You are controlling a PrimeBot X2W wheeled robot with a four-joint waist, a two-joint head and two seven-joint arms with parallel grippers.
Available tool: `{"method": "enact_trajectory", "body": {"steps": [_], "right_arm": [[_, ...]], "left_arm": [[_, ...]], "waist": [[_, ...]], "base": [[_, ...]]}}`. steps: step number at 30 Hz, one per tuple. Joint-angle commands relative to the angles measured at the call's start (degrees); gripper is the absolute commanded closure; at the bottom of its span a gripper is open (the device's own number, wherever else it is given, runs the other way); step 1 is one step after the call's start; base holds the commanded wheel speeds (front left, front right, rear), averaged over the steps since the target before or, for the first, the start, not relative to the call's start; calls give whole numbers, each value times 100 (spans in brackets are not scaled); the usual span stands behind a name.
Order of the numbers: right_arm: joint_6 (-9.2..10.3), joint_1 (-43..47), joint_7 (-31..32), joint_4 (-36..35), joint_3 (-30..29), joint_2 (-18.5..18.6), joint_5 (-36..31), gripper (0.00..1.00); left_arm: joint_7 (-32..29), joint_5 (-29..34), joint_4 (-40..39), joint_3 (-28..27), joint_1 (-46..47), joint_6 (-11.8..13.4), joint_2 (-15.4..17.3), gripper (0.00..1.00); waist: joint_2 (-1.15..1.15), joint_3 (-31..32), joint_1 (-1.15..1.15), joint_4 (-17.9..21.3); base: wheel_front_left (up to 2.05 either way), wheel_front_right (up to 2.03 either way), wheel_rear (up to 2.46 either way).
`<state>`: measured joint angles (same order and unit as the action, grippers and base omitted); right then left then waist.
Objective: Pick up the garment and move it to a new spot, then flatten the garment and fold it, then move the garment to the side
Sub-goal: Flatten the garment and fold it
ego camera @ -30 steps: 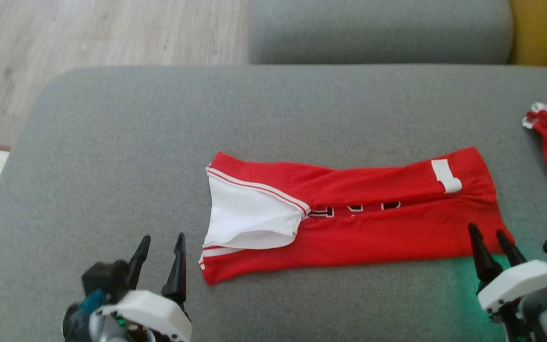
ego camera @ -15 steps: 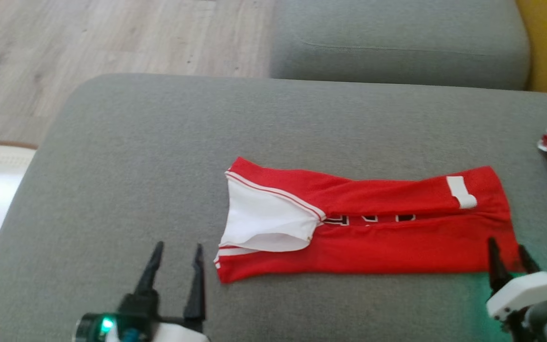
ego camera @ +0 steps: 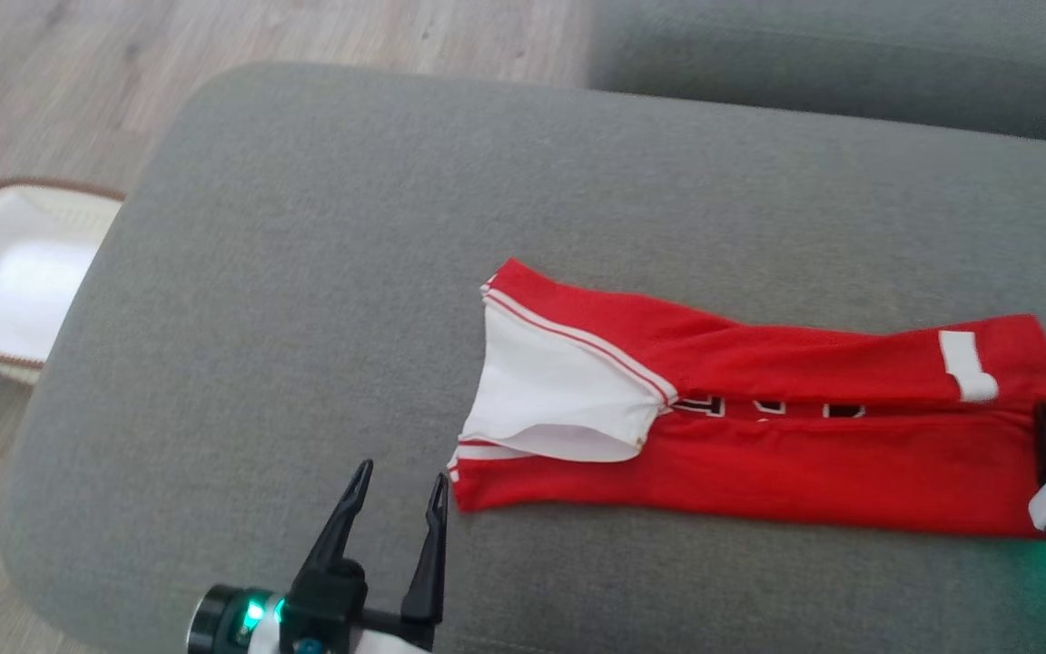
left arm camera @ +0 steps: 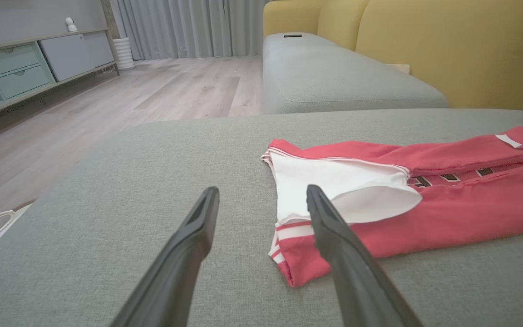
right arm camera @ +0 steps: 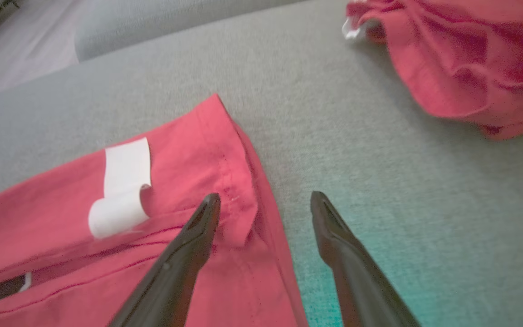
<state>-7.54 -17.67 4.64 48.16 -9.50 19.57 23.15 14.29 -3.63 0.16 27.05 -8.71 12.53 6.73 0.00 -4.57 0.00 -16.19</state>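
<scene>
**Red garment (ego camera: 759,436) in a long strip: how I take both ends for the next fold**

The garment lies on the grey sofa cushion (ego camera: 305,272), folded lengthwise into a strip that runs left to right. Its white collar panel (ego camera: 559,400) is at the left end, and a white label (ego camera: 966,363) sits near the far right corner. My left tool (left arm camera: 261,190) hangs spread and empty just beside the strip's near left corner. My right tool (right arm camera: 265,197) is spread and empty too, and it straddles the right hem, one finger over red cloth and the other over bare cushion.

I judge the step in hand to be pinching the two ends for a crosswise fold. To do it well, I should work a finger under every layer at each end, not just the top one. The strip looks several layers thick, and the loose white panel could peel open if I catch it alone. I want both pinches at matching points on the near edge, so the strip lifts level and the lengthwise fold holds. The cloth looks thin and slippery and the cushion soft, so I press in lightly to get beneath without bunching the hem. A second red garment (right arm camera: 461,68) lies well apart to the right, and I keep clear of it.
</scene>
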Motion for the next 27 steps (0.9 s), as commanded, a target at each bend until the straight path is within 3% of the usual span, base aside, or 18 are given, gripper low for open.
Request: {"method": "enact_trajectory", "body": {"steps": [1, 8, 9, 10, 11, 12, 13, 14, 27], "right_arm": [[5, -182, 105, -59, 121, 194, -37, 0], [5, -198, 888, 117, 303, 177, 258, 0], [5, -175, 987, 91, 337, 177, 326, 5], [5, -148, 1076, 57, 372, 180, 390, 20], [5, -128, 1136, 6, 400, 189, 449, 47], [5, -110, 1159, -60, 422, 200, 495, 57], [5, -94, 1155, -138, 437, 211, 522, 75], [5, -74, 1151, -206, 452, 231, 530, 100], [5, -155, 1055, -653, 125, 753, -45, 100]], "left_arm": [[71, 43, -202, -181, 307, -13, -75, 0], [71, 92, -210, -286, 383, -34, -133, 0], [71, 100, -213, -299, 395, -34, -141, 0], [71, 108, -218, -309, 409, -33, -150, 0], [71, 114, -226, -320, 421, -29, -160, 0], [71, 119, -234, -331, 433, -23, -171, 0], [71, 124, -246, -344, 440, -13, -180, 0], [71, 130, -258, -357, 442, -4, -188, 0], [71, 221, -322, -496, 511, 0, -194, 0]], "waist": [[0, -93, 0, -81], [0, -175, 0, -137], [0, -184, 0, -136], [0, -192, 0, -133], [0, -207, 0, -124], [0, -218, 0, -113], [0, -231, 0, -93], [0, -243, 0, -72], [0, -266, 0, 408]], "base": [[0, 0, 0], [0, 0, 0], [0, 0, 0], [0, 0, 0], [0, 0, 0], [0, 0, 0], [0, 0, 0], [0, 0, 0], [0, 0, 0]]}}
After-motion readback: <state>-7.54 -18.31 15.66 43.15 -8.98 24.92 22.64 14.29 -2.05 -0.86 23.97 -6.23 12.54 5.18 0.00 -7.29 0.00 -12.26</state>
